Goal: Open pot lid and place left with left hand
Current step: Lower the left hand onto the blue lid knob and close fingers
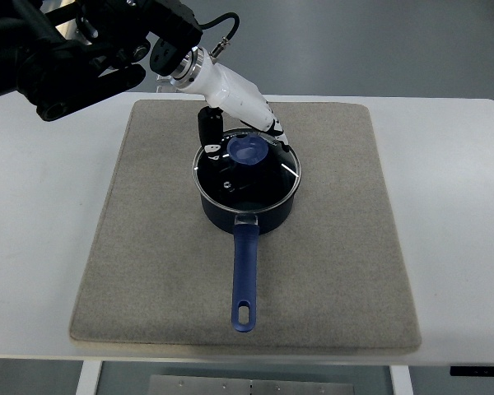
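Left arm's black upper links [66,58] cut off by the top and left picture edges, shoulder out of frame. White left hand [230,136] sits over the clear glass lid with blue knob [249,150], covering the lid's back-left rim; fingers hard to separate from their reflections in the glass, so contact with the knob can't be told. Inside of the dark blue saucepan with long blue handle [245,216] obscured by lid glare. White table [33,206] cropped at left, right and bottom edges; grey metal piece [247,385] below cut off too.
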`<state>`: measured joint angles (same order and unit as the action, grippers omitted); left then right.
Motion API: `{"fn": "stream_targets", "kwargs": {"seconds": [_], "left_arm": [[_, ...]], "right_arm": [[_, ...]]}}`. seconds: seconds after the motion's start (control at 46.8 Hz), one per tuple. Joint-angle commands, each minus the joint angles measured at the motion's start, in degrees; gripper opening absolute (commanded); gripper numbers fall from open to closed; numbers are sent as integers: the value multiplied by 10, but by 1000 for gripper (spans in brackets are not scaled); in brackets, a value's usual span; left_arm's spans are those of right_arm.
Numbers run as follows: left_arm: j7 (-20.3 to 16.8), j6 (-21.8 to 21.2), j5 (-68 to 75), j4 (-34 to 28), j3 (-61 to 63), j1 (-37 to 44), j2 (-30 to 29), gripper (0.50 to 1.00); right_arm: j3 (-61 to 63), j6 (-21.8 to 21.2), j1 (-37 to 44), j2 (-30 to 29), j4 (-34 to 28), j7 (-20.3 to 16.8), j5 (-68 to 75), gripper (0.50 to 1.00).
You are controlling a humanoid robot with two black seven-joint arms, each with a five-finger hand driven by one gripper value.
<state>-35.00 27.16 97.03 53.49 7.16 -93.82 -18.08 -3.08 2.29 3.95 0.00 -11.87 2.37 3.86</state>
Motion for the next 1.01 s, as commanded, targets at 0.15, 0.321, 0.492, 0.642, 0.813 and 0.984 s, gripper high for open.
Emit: {"fn": "stream_targets", "kwargs": {"seconds": [0.15,0.321,0.492,0.642,0.813,0.984], "left_arm": [[0,0,-4,-11,5,-1,2,960],[0,-1,-6,-17,4,4,2,971],[0,-1,-8,-15,3,7,2,969],[0,-1,-8,-16,1,7,2,969],[0,-2,-11,-16,-1,8,3,969],[0,-2,-17,-16,-1,8,3,969]], "right_arm": [[0,0,0,0,0,0,0,915],[0,0,0,0,0,0,-1,915],[0,0,0,0,0,0,0,915],[0,0,0,0,0,0,0,915],[0,0,0,0,0,0,0,915],[0,0,0,0,0,0,0,915]]}}
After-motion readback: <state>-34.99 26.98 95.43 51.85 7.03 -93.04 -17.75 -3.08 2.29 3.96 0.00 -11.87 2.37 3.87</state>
